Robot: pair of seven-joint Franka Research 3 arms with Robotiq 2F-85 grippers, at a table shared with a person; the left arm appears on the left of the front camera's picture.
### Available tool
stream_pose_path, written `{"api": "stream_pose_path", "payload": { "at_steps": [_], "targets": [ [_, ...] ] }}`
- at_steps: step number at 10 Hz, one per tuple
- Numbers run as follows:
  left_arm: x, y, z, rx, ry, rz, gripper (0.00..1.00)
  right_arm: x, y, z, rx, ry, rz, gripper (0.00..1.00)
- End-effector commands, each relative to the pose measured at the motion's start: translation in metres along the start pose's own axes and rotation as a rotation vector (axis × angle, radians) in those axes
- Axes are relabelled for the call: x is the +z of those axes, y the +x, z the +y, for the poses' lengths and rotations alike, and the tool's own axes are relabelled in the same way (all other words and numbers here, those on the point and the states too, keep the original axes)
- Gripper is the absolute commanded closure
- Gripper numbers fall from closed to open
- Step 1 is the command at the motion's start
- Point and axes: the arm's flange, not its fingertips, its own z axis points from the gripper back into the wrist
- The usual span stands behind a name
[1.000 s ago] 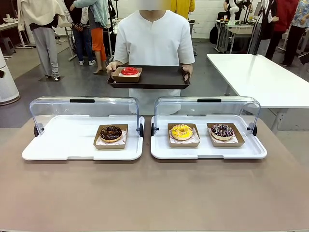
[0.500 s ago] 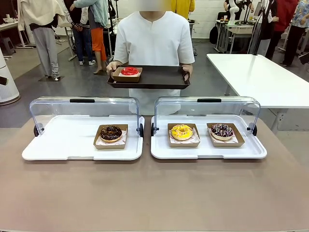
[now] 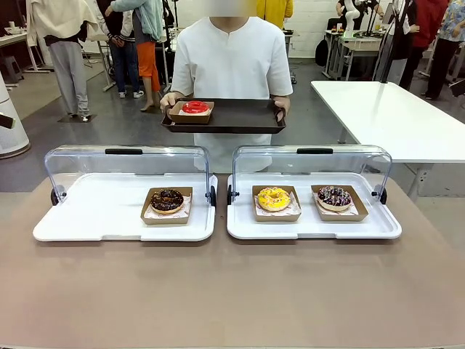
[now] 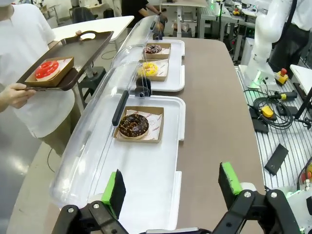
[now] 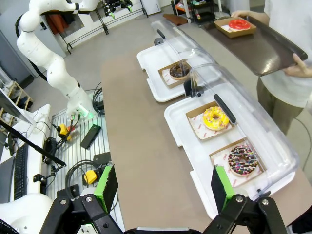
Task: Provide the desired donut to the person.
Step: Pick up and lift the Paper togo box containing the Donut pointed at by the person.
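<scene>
The person [image 3: 231, 58] in a white shirt stands at the far side, holding a dark tray [image 3: 240, 120] with a red donut [image 3: 195, 107] in a cardboard box. On the table, a chocolate donut [image 3: 167, 200] sits in the left white tray [image 3: 87, 218]. A yellow donut [image 3: 274, 198] and a dark sprinkled donut [image 3: 334, 196] sit in the right white tray [image 3: 312, 229]. My left gripper [image 4: 172, 183] is open and empty, short of the chocolate donut [image 4: 134, 125]. My right gripper [image 5: 163, 187] is open and empty, high above the table, with the yellow donut [image 5: 215, 117] below.
Both clear lids [image 3: 123, 163] [image 3: 312, 160] stand flipped open behind the trays. The brown tabletop [image 3: 232, 291] lies bare in front of them. A white table [image 3: 392, 116] stands at the back right. Cables and equipment [image 4: 273, 109] lie beside the table.
</scene>
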Motion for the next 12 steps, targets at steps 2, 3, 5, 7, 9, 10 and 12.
{"api": "stream_pose_path", "payload": {
  "at_steps": [2,3,5,7,9,10,12],
  "targets": [
    [0.0022,-0.0039,-0.0027,0.011,0.005,-0.026,0.00,-0.0007,0.0004,0.0002,0.005,0.007,-0.006,0.00],
    [0.0022,-0.0039,-0.0027,0.011,0.005,-0.026,0.00,-0.0007,0.0004,0.0002,0.005,0.007,-0.006,0.00],
    [0.0022,-0.0039,-0.0027,0.011,0.005,-0.026,0.00,-0.0007,0.0004,0.0002,0.005,0.007,-0.006,0.00],
    [0.0022,-0.0039,-0.0027,0.011,0.005,-0.026,0.00,-0.0007,0.0004,0.0002,0.005,0.007,-0.006,0.00],
    [0.0022,-0.0039,-0.0027,0.011,0.005,-0.026,0.00,-0.0007,0.0004,0.0002,0.005,0.007,-0.006,0.00],
    [0.0022,-0.0039,-0.0027,0.011,0.005,-0.026,0.00,-0.0007,0.0004,0.0002,0.005,0.007,-0.006,0.00],
    [0.0022,-0.0039,-0.0027,0.011,0.005,-0.026,0.00,-0.0007,0.0004,0.0002,0.005,0.007,-0.006,0.00]
  ]
}}
